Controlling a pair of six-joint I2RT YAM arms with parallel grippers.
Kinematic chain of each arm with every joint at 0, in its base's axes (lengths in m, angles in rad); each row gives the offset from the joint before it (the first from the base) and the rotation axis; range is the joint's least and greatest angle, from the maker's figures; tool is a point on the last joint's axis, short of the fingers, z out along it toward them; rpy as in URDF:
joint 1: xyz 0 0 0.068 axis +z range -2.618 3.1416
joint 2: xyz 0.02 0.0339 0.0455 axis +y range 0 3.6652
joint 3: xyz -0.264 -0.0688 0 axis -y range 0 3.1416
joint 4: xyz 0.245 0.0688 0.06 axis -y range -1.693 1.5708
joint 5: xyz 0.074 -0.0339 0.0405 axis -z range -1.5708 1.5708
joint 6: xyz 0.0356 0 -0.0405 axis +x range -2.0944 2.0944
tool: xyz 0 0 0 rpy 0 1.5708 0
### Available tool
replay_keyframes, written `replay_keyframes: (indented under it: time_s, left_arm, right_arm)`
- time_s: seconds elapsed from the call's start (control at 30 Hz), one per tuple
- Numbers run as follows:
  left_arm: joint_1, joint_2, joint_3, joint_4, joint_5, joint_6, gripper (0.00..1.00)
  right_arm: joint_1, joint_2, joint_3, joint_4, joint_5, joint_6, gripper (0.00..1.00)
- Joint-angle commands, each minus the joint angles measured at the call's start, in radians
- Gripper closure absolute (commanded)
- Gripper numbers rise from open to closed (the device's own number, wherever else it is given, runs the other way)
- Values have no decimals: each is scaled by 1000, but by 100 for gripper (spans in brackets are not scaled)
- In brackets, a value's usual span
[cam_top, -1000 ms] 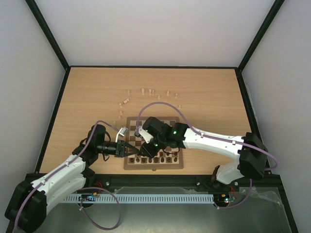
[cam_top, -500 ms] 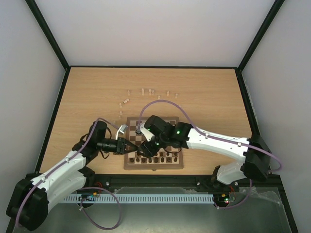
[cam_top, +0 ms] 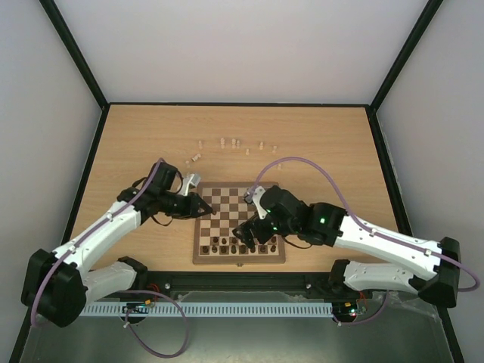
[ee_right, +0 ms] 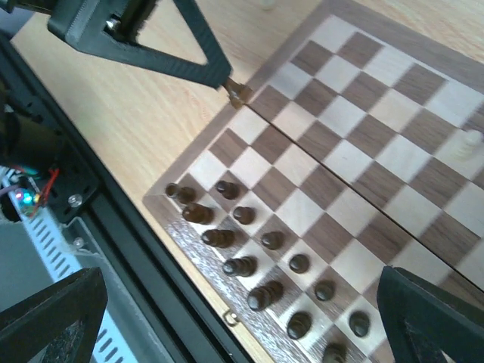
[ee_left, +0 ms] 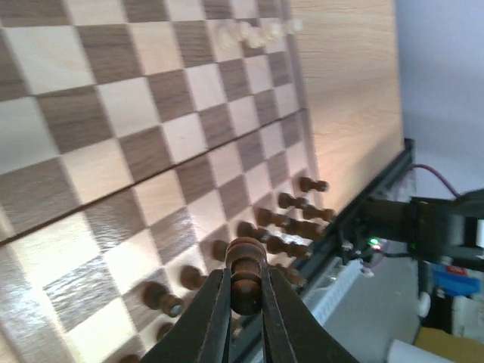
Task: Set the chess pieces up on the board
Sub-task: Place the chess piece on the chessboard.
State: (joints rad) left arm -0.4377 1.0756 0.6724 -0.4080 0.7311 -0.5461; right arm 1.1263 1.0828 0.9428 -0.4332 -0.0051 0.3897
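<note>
The board [cam_top: 227,203] lies between my arms, with dark chess pieces [cam_top: 243,244] standing in two rows along its near edge. My left gripper [cam_top: 205,209] hangs over the board's left edge, shut on a dark brown piece [ee_left: 246,274] that sits upright between its fingers [ee_left: 214,318]. The right wrist view shows that piece [ee_right: 240,92] at the frame of the board [ee_right: 363,151]. My right gripper [cam_top: 244,232] is open and empty above the dark rows [ee_right: 249,265]. Several pale pieces stand on the board.
Several pale pieces [cam_top: 234,143] lie scattered on the tabletop beyond the board, two more [cam_top: 194,158] to the far left. A black rail [ee_right: 113,249] runs along the table's near edge just below the board.
My right gripper has opened wide and its arm has drawn back to the right. My left gripper has moved away from the near rows to the board's left edge, still shut on the dark piece.
</note>
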Motion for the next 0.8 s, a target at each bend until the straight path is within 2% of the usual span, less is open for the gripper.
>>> replay_keyframes:
  time_s: [0.0,0.17,0.37,0.6,0.77]
  left_arm:
    - [0,61,101,-232,-185,85,94]
    - [-32,104,214,-386,-346,96,94]
    - [-131,136,301,-518,-533,50,94]
    - [-326,183,313,-589,-705,-60,94]
    - [-419,222,333,-609,-777,-115,93]
  right_arm:
    - [5,-79,-60,-59,132,71,1]
    - [5,-124,-91,-54,147,82,2]
    - [5,-153,-96,-47,122,70,1]
    - [4,-166,-103,-39,95,64,1]
    - [4,-169,-106,-35,84,62,1]
